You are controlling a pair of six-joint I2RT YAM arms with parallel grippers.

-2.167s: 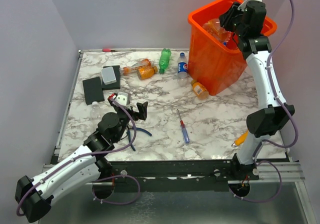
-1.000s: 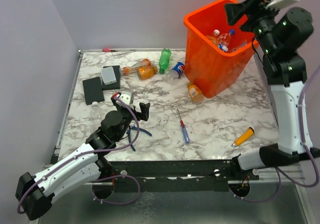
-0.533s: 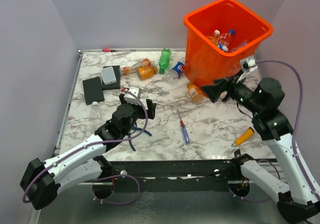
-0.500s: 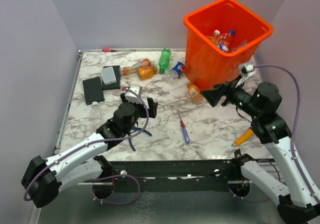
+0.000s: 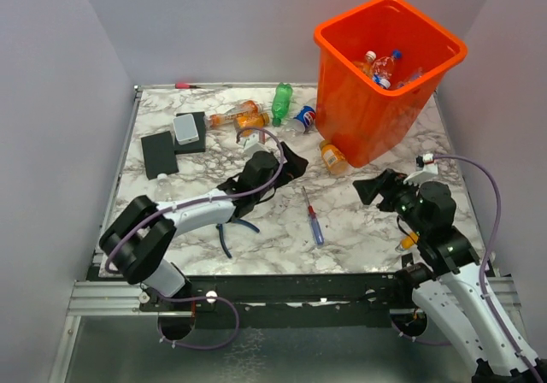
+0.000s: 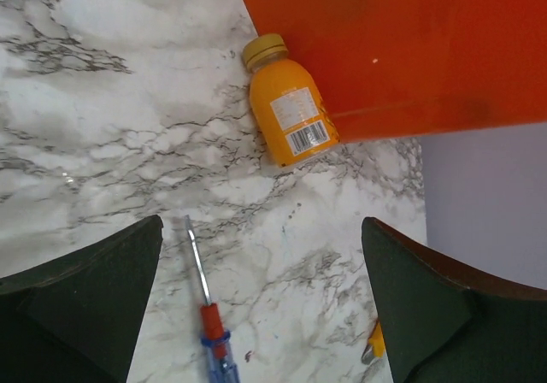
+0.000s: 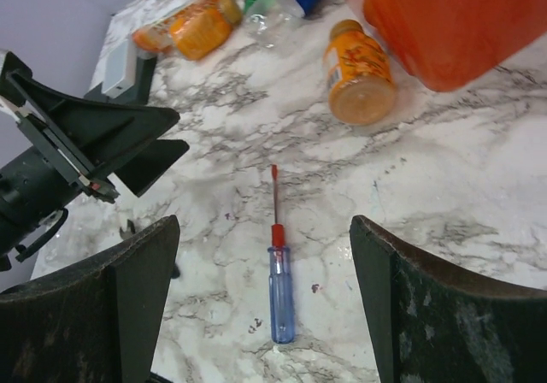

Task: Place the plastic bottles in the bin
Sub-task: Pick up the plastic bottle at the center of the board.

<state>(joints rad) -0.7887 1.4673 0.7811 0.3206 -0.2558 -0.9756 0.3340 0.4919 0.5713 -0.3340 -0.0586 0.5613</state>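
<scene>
Currently your largest surface is the white, grey-veined marble-pattern table top (image 5: 359,229), smooth and flat.

At its far right stands the tall square bright-orange plastic bin (image 5: 367,118), with a rolled rim, glossy walls tapering downward and a slight tilt. Several clear plastic bottles with red and blue caps (image 5: 380,67) lie inside it.

Your left gripper (image 5: 286,162) reaches across mid-table. In its wrist view the two dark wedge-shaped fingers (image 6: 85,297) stand wide apart with nothing between them. Your right gripper (image 5: 367,186) hovers near the bin's foot, pointing left. Its scuffed matte fingers (image 7: 128,297) are likewise spread and empty.

Bottles outside the bin:
- A stubby orange juice bottle with a tan cap and white barcode label (image 5: 333,156) lies on its side just beside the bin's base. I cannot tell whether it touches.
- A slim green bottle (image 5: 281,103) lies at the far edge.
- A clear bottle with a blue label (image 5: 303,120) lies next to it, close to the bin.
- Two orange-toned bottles (image 5: 244,120) lie together further left.

A flat black square pad (image 5: 159,153) lies at far left. A screwdriver with a thin steel shaft, red collar and translucent blue handle (image 5: 313,219) lies between the two grippers. Blue-handled pliers (image 5: 226,233) lie partly under the left arm.
</scene>
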